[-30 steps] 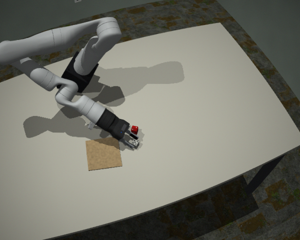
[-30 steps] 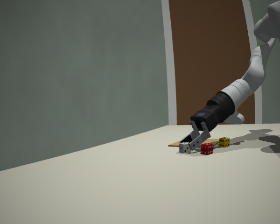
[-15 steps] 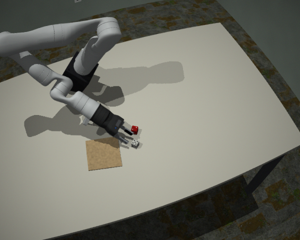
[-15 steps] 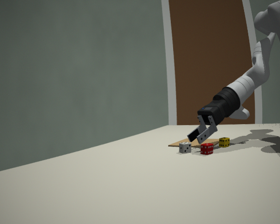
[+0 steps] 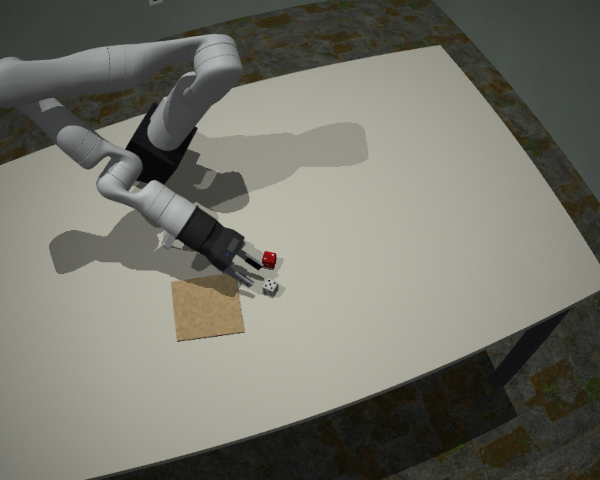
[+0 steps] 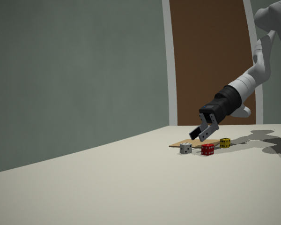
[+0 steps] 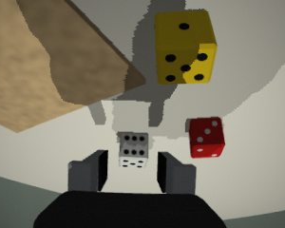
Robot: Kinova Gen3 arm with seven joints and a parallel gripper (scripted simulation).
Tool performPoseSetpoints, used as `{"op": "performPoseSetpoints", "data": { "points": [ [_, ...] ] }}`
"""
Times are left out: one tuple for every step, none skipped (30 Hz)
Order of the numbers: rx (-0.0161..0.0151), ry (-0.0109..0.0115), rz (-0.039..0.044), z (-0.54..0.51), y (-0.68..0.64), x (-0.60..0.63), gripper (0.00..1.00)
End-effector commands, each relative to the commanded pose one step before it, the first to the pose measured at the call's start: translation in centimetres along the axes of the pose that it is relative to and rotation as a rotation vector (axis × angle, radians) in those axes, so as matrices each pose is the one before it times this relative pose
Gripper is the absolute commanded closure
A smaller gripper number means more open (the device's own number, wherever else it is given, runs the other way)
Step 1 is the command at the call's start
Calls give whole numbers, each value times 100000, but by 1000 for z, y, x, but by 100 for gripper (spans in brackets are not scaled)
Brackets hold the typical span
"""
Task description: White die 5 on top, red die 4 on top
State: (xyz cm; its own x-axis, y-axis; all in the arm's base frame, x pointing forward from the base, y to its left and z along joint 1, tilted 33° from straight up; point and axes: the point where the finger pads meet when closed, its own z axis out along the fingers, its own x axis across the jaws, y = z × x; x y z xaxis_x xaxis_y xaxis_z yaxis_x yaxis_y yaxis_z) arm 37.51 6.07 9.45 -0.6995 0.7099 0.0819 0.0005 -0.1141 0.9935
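On the desk point(image 5: 393, 206), just off the mat's corner, the white die point(image 5: 270, 287) sits flat with what looks like 5 up in the top view. It's not on the cork-coloured mat point(image 5: 207, 308) though, just beside its far right corner on bare desk. The wrist view shows a six-pip face of the same die point(image 7: 134, 150) turned toward the camera.

Red die point(image 5: 268, 259) is right next to the white one, close but not touching, also flat and off the mat. From the side view the red die point(image 6: 207, 149) shows white pips, but I can't read its top number for sure.

Yellow die point(image 6: 225, 142) sits a bit further back, near the mat's edge. In the wrist view the yellow die point(image 7: 184, 47) is well apart from the other two.

End effector point(image 6: 203, 133) hangs above the desk, tilted down toward the dice, fingers spread apart with nothing between them. In the wrist view the white die lines up in the gap ahead of the fingers, not touching them.

Arm point(image 5: 109, 67) bends back to its black base point(image 5: 137, 142) on the desk. Behind it is a brown door point(image 6: 208, 48) in a grey-green wall.
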Motion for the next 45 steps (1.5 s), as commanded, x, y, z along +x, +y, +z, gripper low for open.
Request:
{"op": "performPoseSetpoints", "data": {
  "points": [
    [-320,-143,216,-383,662,-54,21],
    [-1,-1,-1,-171,322,-1,21],
    [0,0,0,-192,360,0,21],
    [0,0,0,-207,389,0,21],
    [0,0,0,-216,406,0,21],
    [0,0,0,-219,412,0,21],
    [0,0,0,-216,407,0,21],
    [0,1,0,-208,391,1,21],
    [0,0,0,-194,365,0,21],
    [-1,-1,-1,-176,331,-1,21],
    [0,0,0,-154,290,0,21],
    [0,1,0,-129,243,1,21],
    [0,-1,0,-103,193,-1,21],
    [0,0,0,-76,143,0,21],
    [0,1,1,-51,96,1,21],
    [0,0,0,0,0,0,21],
    [0,0,0,0,0,0,21],
    [0,1,1,-29,54,1,21],
    [0,0,0,-11,22,0,21],
    [0,0,0,-2,3,0,21],
    [2,0,0,0,0,0,21],
    [12,-1,0,0,1,-1,21],
    [32,-3,-1,1,2,-2,21],
    [60,-5,-1,2,4,-4,21],
    [97,-8,-2,3,7,-7,21],
    [141,-11,-2,4,10,-10,21],
    [193,-15,-3,5,13,-13,21],
    [250,-18,-4,6,17,-16,21],
    [313,-22,-5,8,22,-19,21],
    [382,-25,-5,9,26,-22,21],
    [455,-27,-5,11,31,-24,21],
    [533,-28,-6,12,35,-26,21],
    [0,0,0,0,0,0,21],
    [0,0,0,0,0,0,21],
    [614,-27,-5,13,40,-26,21],
    [699,-25,-5,14,44,-25,21],
    [787,-20,-4,15,48,-22,21],
    [878,-13,-2,15,52,-17,21],
    [971,-3,0,15,55,-10,21],
    [1066,11,2,14,57,0,21],
    [1164,28,5,13,58,12,21],
    [1263,49,8,11,58,27,21],
    [1364,73,12,8,56,46,21],
    [1466,102,15,5,53,68,21],
    [1465,27,7,12,71,0,21]
  ]
}}
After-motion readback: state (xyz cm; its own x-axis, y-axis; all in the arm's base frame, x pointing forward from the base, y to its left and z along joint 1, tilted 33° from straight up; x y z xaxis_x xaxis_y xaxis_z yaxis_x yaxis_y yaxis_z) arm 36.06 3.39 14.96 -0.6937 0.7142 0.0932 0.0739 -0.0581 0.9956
